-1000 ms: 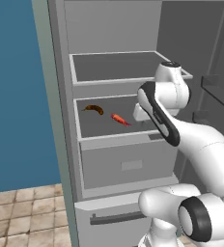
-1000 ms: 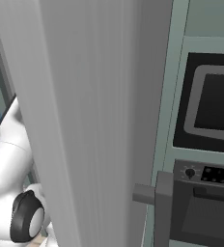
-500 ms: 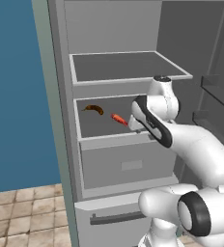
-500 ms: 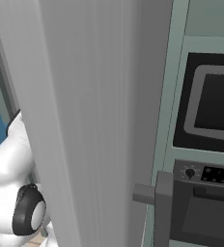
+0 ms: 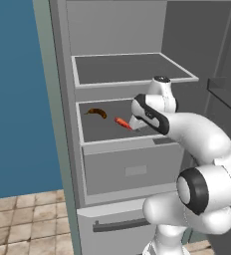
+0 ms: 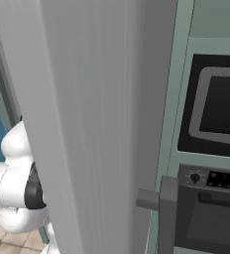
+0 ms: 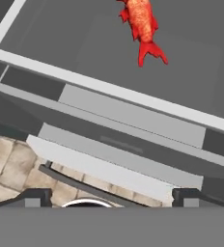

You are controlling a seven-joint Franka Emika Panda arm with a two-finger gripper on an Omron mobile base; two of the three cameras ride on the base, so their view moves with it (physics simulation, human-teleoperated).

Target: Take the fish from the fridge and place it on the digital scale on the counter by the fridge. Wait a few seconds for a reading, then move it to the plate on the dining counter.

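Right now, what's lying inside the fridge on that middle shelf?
On the fridge middle shelf lie the orange-red fish and a dark brown curved item. The arm covers the shelf's right part.

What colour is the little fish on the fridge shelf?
The fish is orange-red, with a brighter red tail. The hand view shows it best.

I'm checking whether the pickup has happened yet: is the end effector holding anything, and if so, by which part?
Nothing is held. The end effector is open, and the fish lies on the fridge shelf beyond its fingertips, untouched.
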